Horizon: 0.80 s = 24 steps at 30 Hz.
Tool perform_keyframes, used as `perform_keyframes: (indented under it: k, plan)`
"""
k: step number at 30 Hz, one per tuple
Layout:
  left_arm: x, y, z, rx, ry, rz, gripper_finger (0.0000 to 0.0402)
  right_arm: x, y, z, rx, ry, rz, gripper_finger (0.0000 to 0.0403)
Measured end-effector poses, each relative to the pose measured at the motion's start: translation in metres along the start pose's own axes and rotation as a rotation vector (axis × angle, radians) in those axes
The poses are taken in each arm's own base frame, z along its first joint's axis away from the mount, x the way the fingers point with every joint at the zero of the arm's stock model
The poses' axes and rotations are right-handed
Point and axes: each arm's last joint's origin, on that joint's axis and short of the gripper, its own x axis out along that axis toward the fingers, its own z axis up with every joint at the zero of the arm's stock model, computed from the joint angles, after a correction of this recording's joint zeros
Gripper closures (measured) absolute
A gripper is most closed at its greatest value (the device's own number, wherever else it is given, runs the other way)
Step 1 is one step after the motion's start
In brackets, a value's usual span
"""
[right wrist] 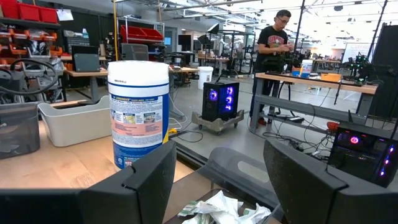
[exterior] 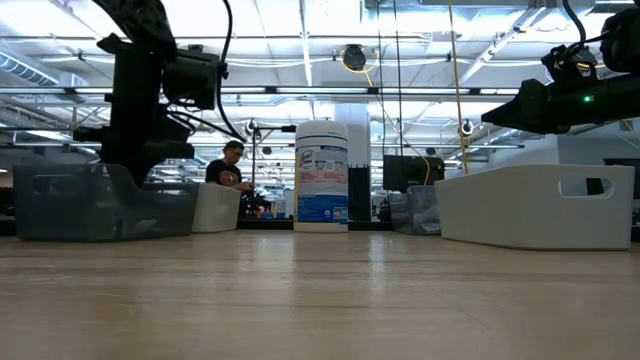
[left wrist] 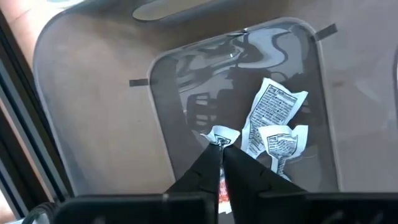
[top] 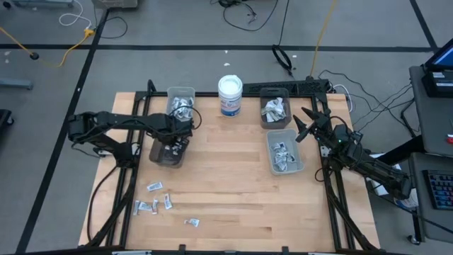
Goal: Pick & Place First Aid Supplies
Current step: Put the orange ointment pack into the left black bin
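My left gripper [top: 172,145] points down into a dark grey bin [top: 157,157] at the table's left, shut on a small white packet with dark print [left wrist: 219,135]. Two more printed white packets [left wrist: 273,109] lie on that bin's floor. Several first aid packets [top: 152,186] lie loose on the wood near the table's front left. At the table's right edge my right gripper [top: 304,122] waits level and open, with nothing between its fingers [right wrist: 149,177]. My left gripper pinches the small packet around its middle between its two fingertips. The fingers come from above, pointing down. The packet sticks out past the fingertips over the bin's floor; I cannot tell whether it touches the floor.
A white round tub with a blue label [top: 230,95] stands at the far middle. A clear bin with packets [top: 181,99] sits behind the grey one. Two more bins with packets [top: 274,112] [top: 285,152] stand at the right. A person [right wrist: 273,43] stands beyond the table.
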Motion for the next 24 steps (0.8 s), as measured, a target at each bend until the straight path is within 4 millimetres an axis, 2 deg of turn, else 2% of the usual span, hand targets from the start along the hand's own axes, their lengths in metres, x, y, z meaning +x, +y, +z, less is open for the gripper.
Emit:
perform_keyframes:
  k: [3,10,13,16,24]
  plan:
    - [0.0,0.0,0.0,0.001,0.001,0.001,0.0347,0.0,0.0,0.0,0.0,0.0,0.0,0.0165]
    - [0.0,0.0,-0.001,0.005,0.026,-0.02,0.0231,0.0,0.0,0.0,0.0,0.0,0.001,0.0165]
    - [-0.008,-0.002,0.002,0.013,0.037,-0.039,0.0198,0.0,0.0,0.0,0.0,0.0,0.0,0.0165]
    - [-0.023,-0.005,0.005,0.017,0.021,-0.056,0.0182,0.0,0.0,0.0,0.0,0.0,0.0,0.0165]
    - [-0.057,-0.018,0.0,0.032,0.035,-0.123,0.0179,0.0,0.0,0.0,0.0,0.0,0.001,0.0165]
